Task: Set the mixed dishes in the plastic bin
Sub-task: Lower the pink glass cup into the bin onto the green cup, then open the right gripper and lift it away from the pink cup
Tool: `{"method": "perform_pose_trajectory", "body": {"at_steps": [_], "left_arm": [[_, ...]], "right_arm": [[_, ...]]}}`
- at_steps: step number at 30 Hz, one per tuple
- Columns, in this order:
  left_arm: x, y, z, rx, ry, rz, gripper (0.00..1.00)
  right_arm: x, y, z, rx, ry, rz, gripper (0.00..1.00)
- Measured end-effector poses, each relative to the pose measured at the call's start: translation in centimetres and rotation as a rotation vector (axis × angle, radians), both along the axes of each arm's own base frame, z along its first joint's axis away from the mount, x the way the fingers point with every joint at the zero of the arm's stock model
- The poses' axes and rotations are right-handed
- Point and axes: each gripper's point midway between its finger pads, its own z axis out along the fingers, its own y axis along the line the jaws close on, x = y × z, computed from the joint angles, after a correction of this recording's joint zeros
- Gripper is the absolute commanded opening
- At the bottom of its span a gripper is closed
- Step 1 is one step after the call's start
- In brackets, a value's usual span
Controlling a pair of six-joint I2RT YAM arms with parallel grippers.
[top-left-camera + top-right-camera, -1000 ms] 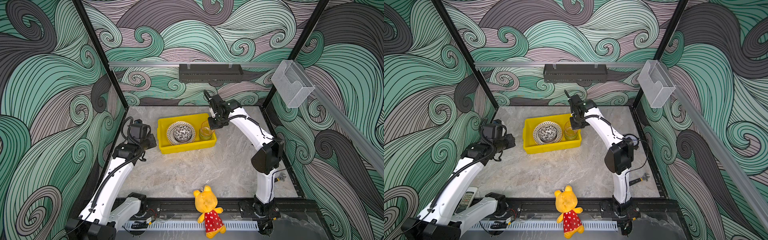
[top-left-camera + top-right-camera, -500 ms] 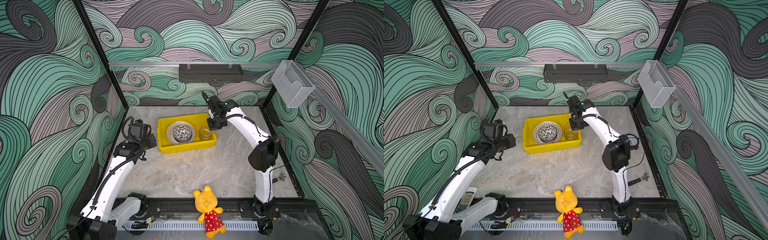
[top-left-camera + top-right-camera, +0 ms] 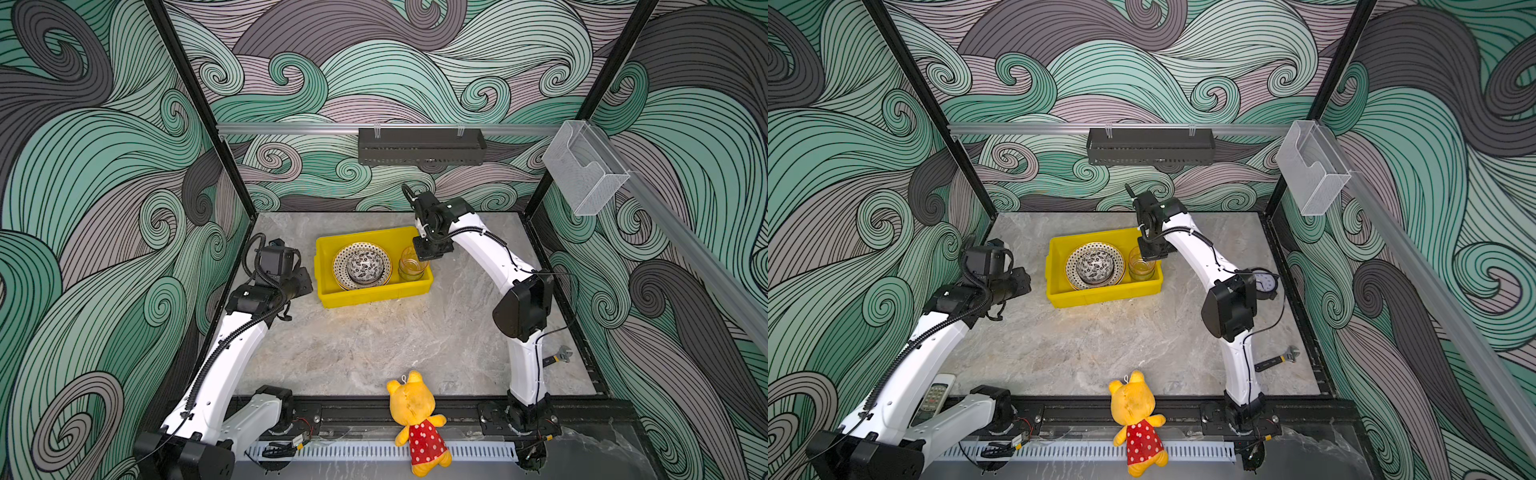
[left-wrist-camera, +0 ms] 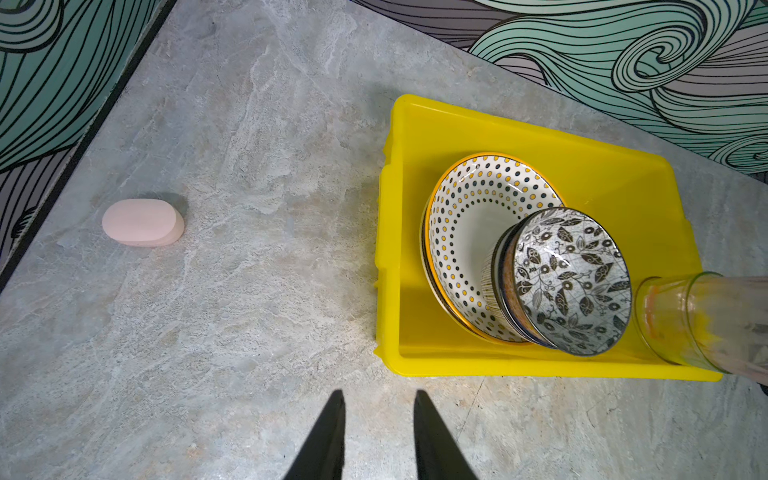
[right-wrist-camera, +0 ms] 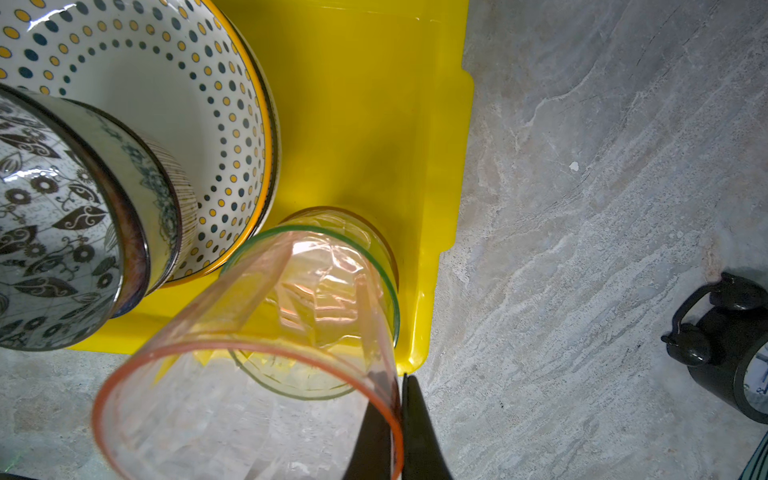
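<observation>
At the back middle of the bench (image 3: 374, 357), the yellow bin (image 3: 365, 296) sits where it did a second ago, and nothing inside it has shifted but the pink cup, which has come down a little. What has changed is my right arm (image 3: 521, 305). Its elbow has swung in toward the bin, while the wrist above the bin's right end has barely moved. The left arm (image 3: 232, 365) looks as it did.

The bin's long axis runs side to side, roughly along the back edge, with its right end skewed slightly toward the back. In its left and middle part lies the dotted-rim plate (image 4: 465, 232). On it, mouth up, the black-white leafy bowl (image 4: 569, 282) rides on the lower bowls (image 5: 166, 187).

At the bin's right end the cups stand nested, mouths up, long axes about upright. The amber cup (image 5: 376, 232) is lowest, the green cup (image 5: 386, 291) sits in it, and the pink cup (image 5: 187, 395) sits in the green one. How deep the pink cup sits I cannot tell. The right gripper (image 5: 400, 386) is clamped on the pink cup's rim, one finger inside the wall and one outside, nearly touching.

The left gripper (image 4: 379, 395) hangs over bare bench just beside the bin's left end, fingers partly apart, holding nothing. A pink oval block (image 4: 141, 222) lies on the bench well apart from the bin.
</observation>
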Motion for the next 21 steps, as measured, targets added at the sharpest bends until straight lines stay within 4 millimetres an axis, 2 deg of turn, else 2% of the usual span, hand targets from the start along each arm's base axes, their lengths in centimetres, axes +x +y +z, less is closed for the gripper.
{"method": "perform_pose_trajectory", "body": {"at_steps": [6,13,21], "left_arm": [[0.0,0.0,0.0,0.0,0.0,0.002,0.31],[0.0,0.2,0.0,0.0,-0.001,0.006,0.31],[0.0,0.3,0.1,-0.001,-0.003,0.009,0.32]], "right_arm": [[0.1,0.1,-0.3,-0.003,0.004,0.0,0.12],[0.5,0.2,-1.8,-0.021,0.028,0.0,0.14],[0.5,0.2,-1.8,-0.022,0.031,0.0,0.16]]}}
